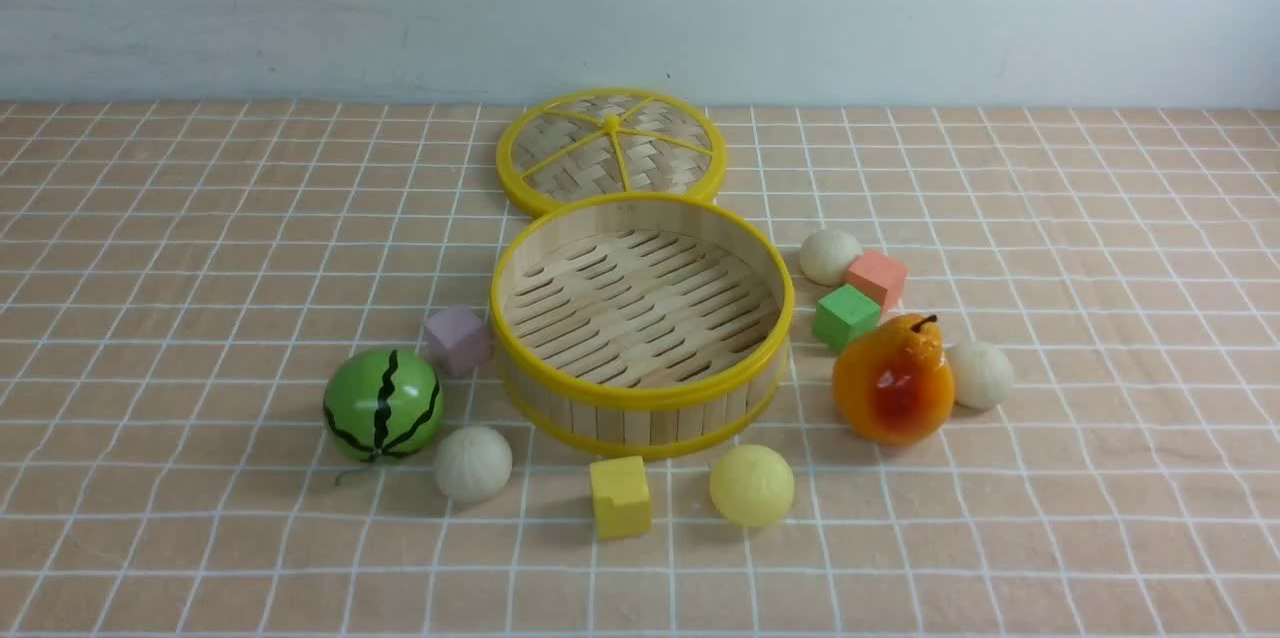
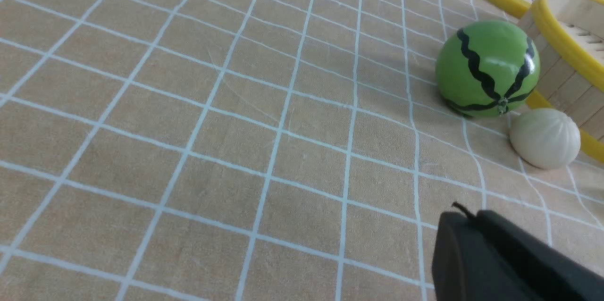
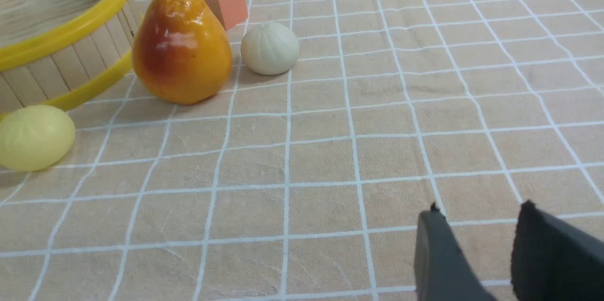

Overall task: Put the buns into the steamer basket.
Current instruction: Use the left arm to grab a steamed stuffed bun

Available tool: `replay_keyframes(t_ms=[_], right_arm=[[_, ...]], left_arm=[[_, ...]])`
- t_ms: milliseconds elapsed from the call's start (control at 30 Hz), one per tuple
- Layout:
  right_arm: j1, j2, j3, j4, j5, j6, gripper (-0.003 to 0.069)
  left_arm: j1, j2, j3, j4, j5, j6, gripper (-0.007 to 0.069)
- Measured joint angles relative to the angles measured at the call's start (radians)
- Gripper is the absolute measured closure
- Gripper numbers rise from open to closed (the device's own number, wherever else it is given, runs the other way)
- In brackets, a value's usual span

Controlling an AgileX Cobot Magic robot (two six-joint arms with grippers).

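The round bamboo steamer basket [image 1: 640, 415] with yellow rims stands at the centre of the front view. Its slatted floor is bare, so no bun has gone in yet.

All four small pleated buns lie on the checked desk [image 1: 200, 268] around it:
- One off-white bun [image 1: 472, 463] lies at the basket's lower left, just beside the green striped watermelon ball [image 1: 383, 405].
- The pale yellow bun [image 1: 751, 485] lies just below the basket's front wall, right of centre, near the yellow cube [image 1: 620, 496].
- A second off-white bun [image 1: 829, 256] lies at the basket's upper right, close against the salmon cube [image 1: 877, 278], with the green cube [image 1: 845, 316] just below.
- The last off-white bun [image 1: 980, 374] lies further right, just beside the glossy orange pear [image 1: 893, 380].

A lilac cube [image 1: 457, 340] sits against the basket's left wall. The flat woven lid with yellow spokes [image 1: 610, 150] lies above the basket, its rim meeting the basket's.

Neither arm shows in the front view. In its wrist view the left tool [image 2: 472, 225] has its dark fingers pressed together and holds nothing. It hangs over bare cloth, apart from the watermelon ball and the nearest bun. The right tool [image 3: 479, 218] has a clear gap between its fingers and is also empty, well apart from the pear and its bun.

The task looks to be at its very start: four picks and four placements are left.
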Motion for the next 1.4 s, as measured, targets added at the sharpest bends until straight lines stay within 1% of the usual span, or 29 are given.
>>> replay_keyframes(t_ms=[767,867,900,933,967,1033,1067,1133,1167,1200,1233,1267,1400], right_arm=[[0.0,0.0,0.0,0.0,0.0,0.0,0.042],[0.0,0.0,0.0,0.0,0.0,0.0,0.042],[0.0,0.0,0.0,0.0,0.0,0.0,0.042],[0.0,0.0,0.0,0.0,0.0,0.0,0.042],[0.0,0.0,0.0,0.0,0.0,0.0,0.042],[0.0,0.0,0.0,0.0,0.0,0.0,0.042],[0.0,0.0,0.0,0.0,0.0,0.0,0.042],[0.0,0.0,0.0,0.0,0.0,0.0,0.042],[0.0,0.0,0.0,0.0,0.0,0.0,0.042],[0.0,0.0,0.0,0.0,0.0,0.0,0.042],[0.0,0.0,0.0,0.0,0.0,0.0,0.042],[0.0,0.0,0.0,0.0,0.0,0.0,0.042],[0.0,0.0,0.0,0.0,0.0,0.0,0.042]], left_arm=[[0.0,0.0,0.0,0.0,-0.001,0.0,0.0588],[0.0,0.0,0.0,-0.08,-0.025,-0.005,0.0587],[0.0,0.0,0.0,-0.161,-0.062,-0.026,0.0585],[0.0,0.0,0.0,-0.173,-0.068,-0.026,0.0585],[0.0,0.0,0.0,-0.3,-0.117,-0.054,0.0586],[0.0,0.0,0.0,-0.364,-0.154,-0.066,0.0586],[0.0,0.0,0.0,-0.456,-0.205,-0.075,0.0586],[0.0,0.0,0.0,-0.551,-0.26,-0.078,0.0586],[0.0,0.0,0.0,-0.569,-0.268,-0.078,0.0586],[0.0,0.0,0.0,-0.623,-0.296,-0.078,0.0585],[0.0,0.0,0.0,-0.637,-0.3,-0.078,0.0585],[0.0,0.0,0.0,-0.688,-0.325,-0.078,0.0582],[0.0,0.0,0.0,-0.763,-0.349,-0.076,0.0574]])
